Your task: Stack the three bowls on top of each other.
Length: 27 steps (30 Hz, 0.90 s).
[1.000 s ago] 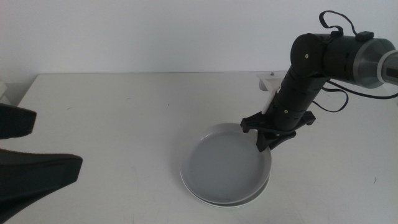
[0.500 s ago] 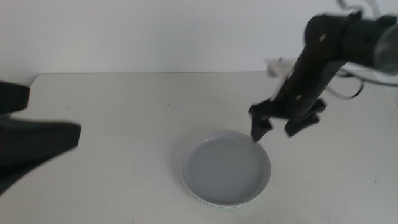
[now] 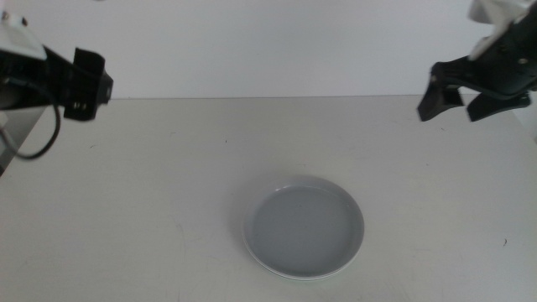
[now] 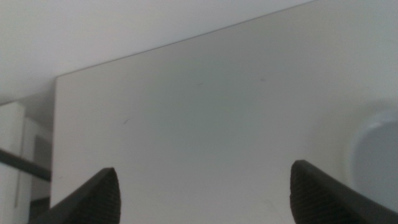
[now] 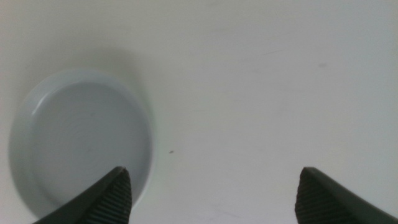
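The pale grey-blue bowl (image 3: 307, 229) sits on top of a stack of bowls on the white table (image 3: 168, 184), toward its front edge and a little right of centre; I see a white rim (image 3: 249, 243) just under it, but cannot make out a third bowl. My right gripper (image 3: 457, 99) hangs high over the table's far right corner, its jaws spread wide and empty. My left gripper (image 4: 205, 190) hangs above the far left corner, jaws also wide apart, holding nothing.
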{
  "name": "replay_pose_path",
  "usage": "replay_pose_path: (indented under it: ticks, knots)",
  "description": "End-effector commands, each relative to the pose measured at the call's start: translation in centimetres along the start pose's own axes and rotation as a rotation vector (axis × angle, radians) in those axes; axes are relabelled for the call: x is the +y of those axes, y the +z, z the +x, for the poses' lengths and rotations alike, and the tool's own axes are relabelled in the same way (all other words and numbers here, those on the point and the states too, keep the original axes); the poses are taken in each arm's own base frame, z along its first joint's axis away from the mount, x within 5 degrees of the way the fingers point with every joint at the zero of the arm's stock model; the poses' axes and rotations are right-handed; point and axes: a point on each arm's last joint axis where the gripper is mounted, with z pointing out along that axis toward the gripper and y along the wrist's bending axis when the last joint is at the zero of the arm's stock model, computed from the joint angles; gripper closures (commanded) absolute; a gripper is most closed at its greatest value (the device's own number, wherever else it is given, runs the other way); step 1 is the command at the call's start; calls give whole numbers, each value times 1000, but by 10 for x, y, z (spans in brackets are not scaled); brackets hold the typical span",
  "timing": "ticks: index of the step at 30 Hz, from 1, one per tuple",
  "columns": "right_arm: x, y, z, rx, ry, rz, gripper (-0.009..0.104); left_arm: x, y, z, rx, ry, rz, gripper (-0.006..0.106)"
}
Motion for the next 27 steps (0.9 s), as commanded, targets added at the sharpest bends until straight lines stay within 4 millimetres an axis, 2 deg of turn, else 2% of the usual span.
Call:
replay_pose_path:
  ticks: [1,4,7,12,15,21,27]
  knots:
    - [-4,-31,0,-126,-4,4,28,14,1,-17,-69,-46,-46,-5]
    - [-9,-36,16,-132,5,13,28,34,8,-14,-31,-76,-55,-5]
    - [-9,-44,38,-179,4,39,28,51,8,-9,-10,-71,-39,-5]
    - [-6,-66,90,-305,-28,114,28,73,-7,12,-31,-157,-45,-5]
    - [-6,-75,121,-420,-51,156,28,68,-21,31,-129,-191,-32,-5]
    - [-4,-84,178,-648,-91,194,30,50,-44,83,-352,-179,-48,-5]
    - [-3,-88,214,-826,-151,229,30,40,-54,127,-481,-173,-81,-5]
